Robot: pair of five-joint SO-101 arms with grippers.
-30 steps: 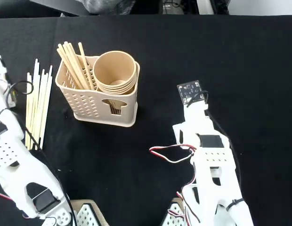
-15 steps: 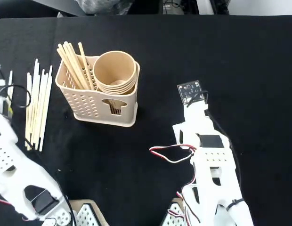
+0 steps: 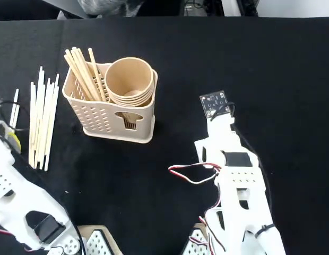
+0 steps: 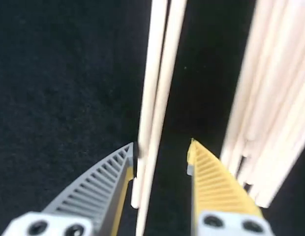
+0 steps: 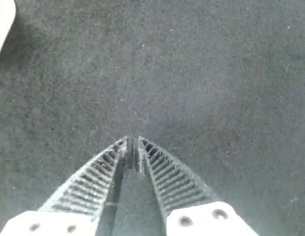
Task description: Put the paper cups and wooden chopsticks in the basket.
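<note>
Your left gripper (image 4: 162,146) stands with its fingers apart, straddling a pair of chopsticks (image 4: 160,73) lying on the black table (image 3: 249,58). The pair runs just beside the grey finger (image 4: 115,169), with a gap to the yellow finger (image 4: 211,177). Near that yellow side lies the loose bundle of chopsticks (image 3: 41,119). Your right gripper (image 5: 132,147) hangs over bare cloth, fingertips together and holding nothing, well apart from the basket (image 3: 109,119). In the basket, the stacked paper cups (image 3: 129,79) sit on one side, and beside them the upright chopsticks (image 3: 82,69) lean out past the rim.
</note>
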